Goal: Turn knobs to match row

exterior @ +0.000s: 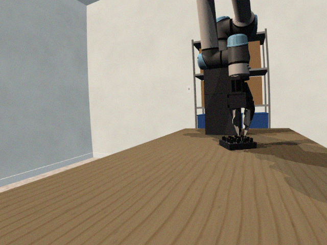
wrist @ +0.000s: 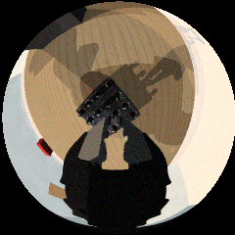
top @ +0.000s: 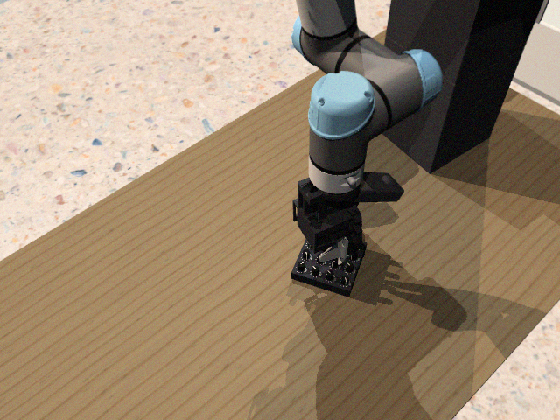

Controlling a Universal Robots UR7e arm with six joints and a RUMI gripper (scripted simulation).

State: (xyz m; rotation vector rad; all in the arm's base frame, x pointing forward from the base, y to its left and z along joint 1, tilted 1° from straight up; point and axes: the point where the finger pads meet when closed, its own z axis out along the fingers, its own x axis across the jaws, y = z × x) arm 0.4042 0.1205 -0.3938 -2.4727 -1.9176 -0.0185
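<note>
hovering low, the end effector (top: 330, 261) (exterior: 242, 135) (wrist: 115, 117) points down over the knob box (top: 321, 283) (exterior: 243, 146) (wrist: 102, 103), its fingers drawn nearly together with a narrow gap. cannot tell whether a knob is gripped between the tips; contact unclear. knob box lies flat on the desk (top: 180, 271) (exterior: 158, 190) (wrist: 44, 78), near the dark pedestal (top: 457, 103) (exterior: 215, 111). row c marks too small to read. containers: blue bins (exterior: 260, 120) at the bottom of the shelf rack (exterior: 268, 87); contents hidden.
</note>
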